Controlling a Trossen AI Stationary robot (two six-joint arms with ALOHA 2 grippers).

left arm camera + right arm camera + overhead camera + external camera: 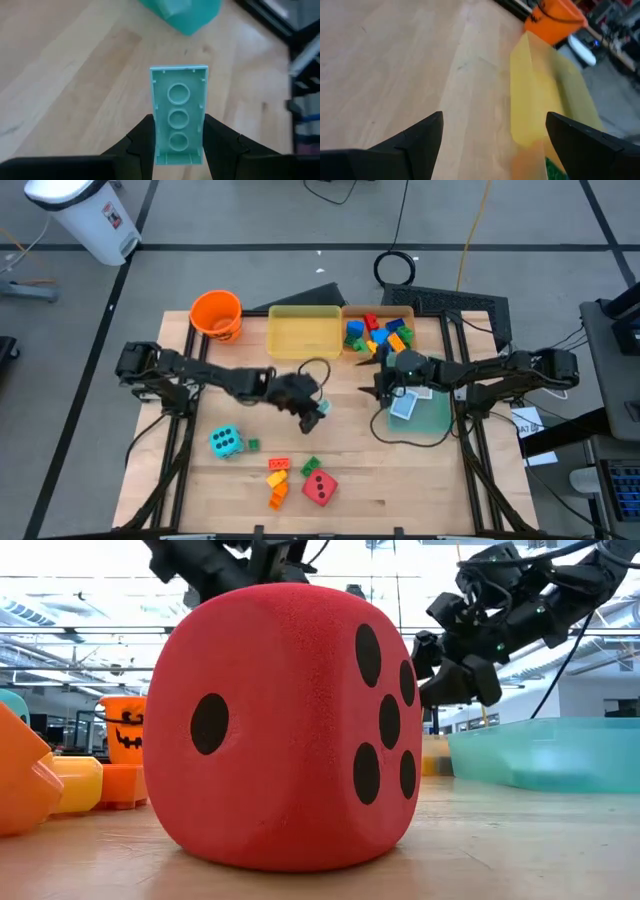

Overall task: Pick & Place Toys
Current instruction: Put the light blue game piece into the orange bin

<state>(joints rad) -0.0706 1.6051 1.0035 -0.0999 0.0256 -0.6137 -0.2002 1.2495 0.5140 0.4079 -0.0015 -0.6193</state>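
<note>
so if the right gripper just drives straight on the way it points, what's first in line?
Probably the yellow tray: it lies ahead of the open right gripper, bare table between. Depth is unclear.

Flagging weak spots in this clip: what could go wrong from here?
The left gripper pinches only one end of the pale green brick, so it might pivot or slip out. The open right gripper hangs over the table's middle by the green tray, where the arms could collide if the brick heads there.
</note>
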